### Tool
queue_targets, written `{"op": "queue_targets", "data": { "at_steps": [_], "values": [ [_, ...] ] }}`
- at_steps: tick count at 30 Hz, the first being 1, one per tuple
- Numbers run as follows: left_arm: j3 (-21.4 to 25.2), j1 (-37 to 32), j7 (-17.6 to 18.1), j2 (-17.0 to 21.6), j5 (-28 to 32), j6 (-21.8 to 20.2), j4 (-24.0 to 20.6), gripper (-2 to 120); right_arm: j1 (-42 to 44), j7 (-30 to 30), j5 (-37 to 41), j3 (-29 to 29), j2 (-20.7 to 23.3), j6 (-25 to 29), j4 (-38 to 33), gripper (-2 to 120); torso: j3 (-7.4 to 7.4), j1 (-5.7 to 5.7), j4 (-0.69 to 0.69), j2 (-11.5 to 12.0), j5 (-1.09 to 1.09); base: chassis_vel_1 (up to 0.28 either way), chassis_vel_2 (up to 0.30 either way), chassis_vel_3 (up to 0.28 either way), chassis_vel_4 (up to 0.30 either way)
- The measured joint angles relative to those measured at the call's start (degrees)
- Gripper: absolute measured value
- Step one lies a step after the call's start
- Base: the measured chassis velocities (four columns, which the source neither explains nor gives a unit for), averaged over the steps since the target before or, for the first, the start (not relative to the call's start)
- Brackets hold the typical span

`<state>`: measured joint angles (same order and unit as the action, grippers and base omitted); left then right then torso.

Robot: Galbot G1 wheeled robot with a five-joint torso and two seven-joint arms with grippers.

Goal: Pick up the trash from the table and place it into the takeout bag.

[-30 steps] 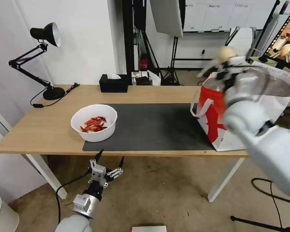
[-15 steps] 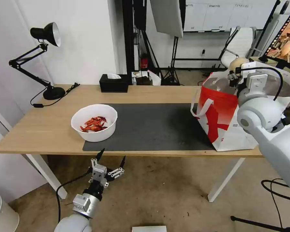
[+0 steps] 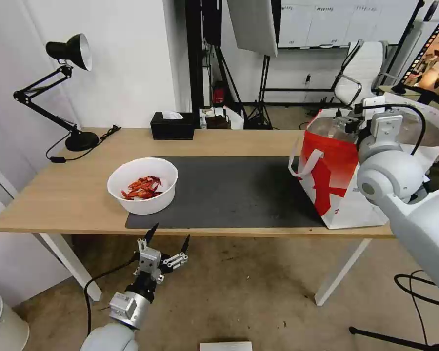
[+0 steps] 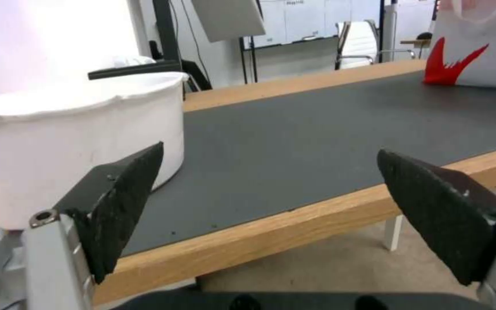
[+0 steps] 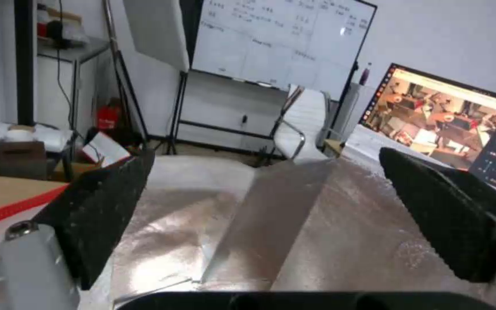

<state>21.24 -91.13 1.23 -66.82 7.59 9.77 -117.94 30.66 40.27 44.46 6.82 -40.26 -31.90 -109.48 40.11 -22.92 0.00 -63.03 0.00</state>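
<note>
On the left part of the dark mat (image 3: 229, 190) on the table (image 3: 58, 195) stands the white bowl (image 3: 142, 185) with red shells (image 3: 141, 187) inside. The takeout bag (image 3: 327, 170) stands open at the right end of the table. My right gripper (image 3: 349, 123) hovers over the bag's mouth, open, with nothing between its fingers; its wrist view looks past the right gripper (image 5: 265, 155) onto the silver lining (image 5: 271, 224). My left gripper (image 3: 168, 239) hangs open a little above table height in front of the table's front edge, just before the bowl (image 4: 58, 142).
A black tissue box (image 3: 171, 126) sits at the table's back edge and a black desk lamp (image 3: 68, 53) at its back left corner. Stands, an office chair (image 3: 361, 68) and a screen (image 3: 436, 53) fill the room behind.
The right arm swung in over the bag with the tan ball. The ball is gone from its fingers now, and the gripper has opened and sunk a little. The left arm held still.
</note>
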Motion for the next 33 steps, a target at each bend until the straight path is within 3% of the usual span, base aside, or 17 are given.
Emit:
{"op": "queue_targets", "data": {
  "at_steps": [8, 11, 12, 15, 17, 20, 21, 23, 27, 29, 33],
  "values": [
    [0.26, 0.13, -0.03, 0.02, 0.07, -0.08, -0.42, 100, 4.4, -0.3, 2.57, 2.44, 1.26, 2.86, -3.7, 100, 0.0, 0.0, 0.0, 0.0, 0.0, 0.0, 0.0, 0.0, 0.0],
    [0.62, 0.17, 0.05, -0.13, 0.17, -0.08, -0.57, 100, 9.33, -4.16, 6.38, 4.06, 1.41, 11.51, -7.81, 100, -0.01, 0.0, -0.01, 0.0, 0.0, 0.0, 0.0, 0.0, 0.0],
    [0.62, 0.17, 0.05, -0.13, 0.17, -0.08, -0.57, 100, 9.33, -4.16, 6.38, 4.06, 1.41, 11.51, -7.81, 100, -0.01, 0.0, -0.01, 0.0, 0.0, 0.0, 0.0, 0.0, 0.0],
    [1.69, -0.56, 0.12, -0.77, 0.2, 0.1, -1.22, 100, 16.38, -11.65, 7.21, 4.91, 0.08, 19.71, -12.95, 100, -0.01, 0.0, 0.0, 0.0, -0.01, 0.0, 0.0, 0.0, 0.0],
    [2.21, -0.96, 0.14, -1.02, 0.2, 0.26, -1.51, 100, 18.5, -13.93, 7.04, 5.08, -0.51, 21.75, -13.92, 100, 0.0, 0.0, 0.0, 0.0, -0.01, 0.0, 0.0, 0.0, 0.0],
    [3.23, -1.78, 0.15, -1.58, 0.17, 0.79, -1.92, 100, 30.04, -25.39, 1.52, 6.03, -3.37, 31.67, -15.93, 100, -0.01, 0.0, 0.02, 0.0, 0.0, 0.0, 0.0, 0.0, 0.0],
    [3.23, -1.78, 0.15, -1.58, 0.17, 0.79, -1.92, 100, 30.04, -25.39, 1.52, 6.03, -3.37, 31.67, -15.93, 100, -0.01, 0.0, 0.02, 0.0, 0.0, 0.0, 0.0, 0.0, 0.0],
    [3.49, -1.98, 0.16, -1.69, 0.17, 1.06, -1.92, 100, 38.58, -30.18, -3.64, 6.9, -5.68, 37.24, -15.9, 100, -0.01, 0.0, -0.01, 0.0, -0.01, 0.0, 0.0, 0.0, 0.0],
    [3.68, -2.29, 0.15, -1.85, 0.14, 1.45, -1.76, 100, 47.31, -33.93, -8.97, 8.19, -8.76, 42.12, -15.02, 100, -0.01, 0.01, -0.01, 0.0, 0.0, 0.0, 0.0, 0.0, 0.0],
    [3.71, -2.58, 0.14, -2.03, 0.03, 1.77, -1.38, 100, 55.59, -36.75, -15.79, 9.08, -12.54, 46.86, -11.77, 100, -0.01, 0.01, -0.01, 0.0, 0.0, 0.0, 0.0, 0.0, 0.0],
    [3.63, -2.61, 0.12, -2.18, -0.04, 1.81, -1.19, 100, 58.63, -37.07, -18.76, 9.23, -14.02, 48.47, -9.86, 100, -0.01, 0.01, -0.01, 0.0, -0.01, 0.0, 0.0, 0.0, 0.0]
  ]
}}
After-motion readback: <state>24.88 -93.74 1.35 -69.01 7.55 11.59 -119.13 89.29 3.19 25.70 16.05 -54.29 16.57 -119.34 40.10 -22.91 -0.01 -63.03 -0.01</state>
